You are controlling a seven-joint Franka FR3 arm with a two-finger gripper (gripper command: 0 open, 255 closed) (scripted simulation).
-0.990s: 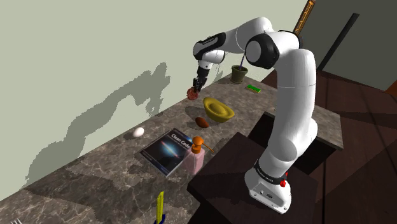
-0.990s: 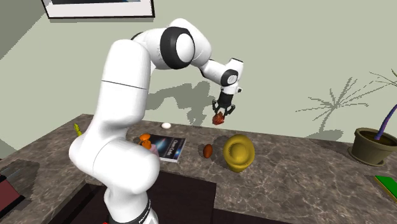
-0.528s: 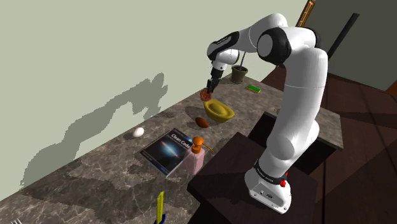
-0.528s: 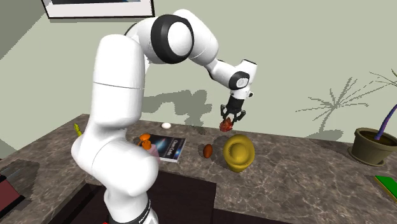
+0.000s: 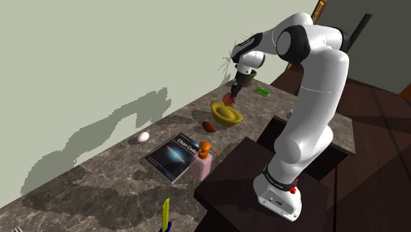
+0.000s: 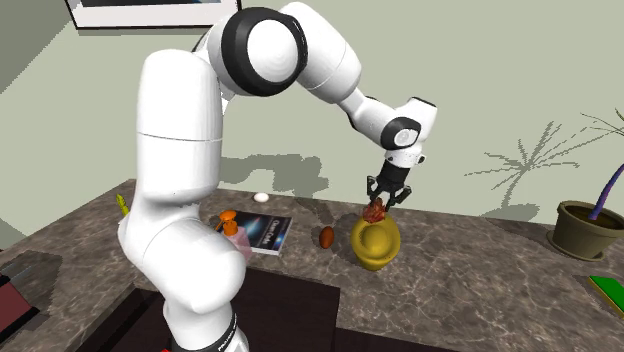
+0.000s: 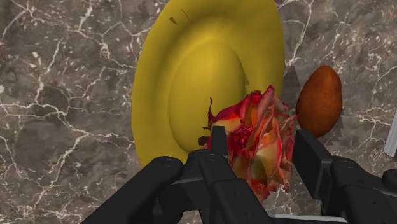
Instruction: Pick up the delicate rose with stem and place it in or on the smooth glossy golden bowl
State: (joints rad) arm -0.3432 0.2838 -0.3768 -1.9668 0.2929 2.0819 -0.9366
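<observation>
Rose tight between fingers, over bowl

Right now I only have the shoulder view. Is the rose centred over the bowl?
Observer: Not by the wrist view. The rose overlaps the yellow bowl at its rim, on the side nearest the brown oval thing, not over the hollow's middle.
Operator: Grip solid?
Observer: Wrist view: the gripper is shut on the bloom, one finger on each side.
Operator: Clearance above the bowl?
Observer: In the second exterior view the rose sits right at the bowl's top edge. I cannot tell if there is a gap.
</observation>
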